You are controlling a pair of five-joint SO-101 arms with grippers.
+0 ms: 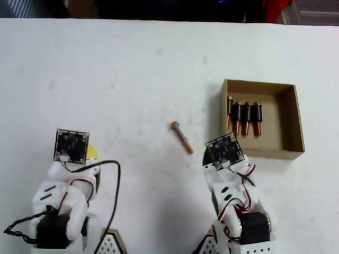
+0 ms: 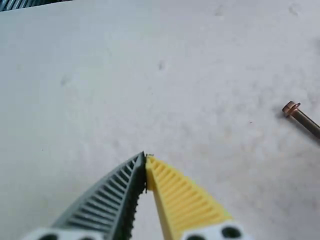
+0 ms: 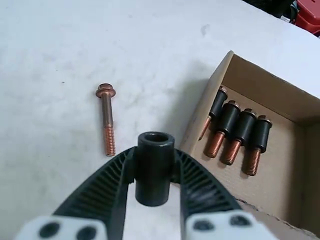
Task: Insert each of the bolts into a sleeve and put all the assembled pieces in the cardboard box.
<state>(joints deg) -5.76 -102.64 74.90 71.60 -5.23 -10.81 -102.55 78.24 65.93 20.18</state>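
our right gripper point(image 3: 154, 159) pinching a black sleeve point(image 3: 155, 175), loose bolt point(image 1: 181, 137) lying on the table point(image 1: 132, 69) just left of the cardboard box point(image 1: 293, 121), four assembled pieces point(image 1: 243, 117) side by side inside, we see the left gripper point(image 2: 145, 160) at near left, fingertips closed on each other

— Where is the loose bolt?
— The copper bolt point(image 1: 181, 137) lies flat and bare on the table near the cardboard box point(image 1: 294, 119), not touching it, flanged head toward the far side
— And the sleeve?
— The black sleeve point(image 3: 154, 170) stands upright, bore facing up, clamped in the right gripper point(image 3: 154, 151)
— The box?
— Open-topped, with four assembled pieces point(image 1: 244, 117) side by side inside, along the side nearest the bolt, copper threads poking out
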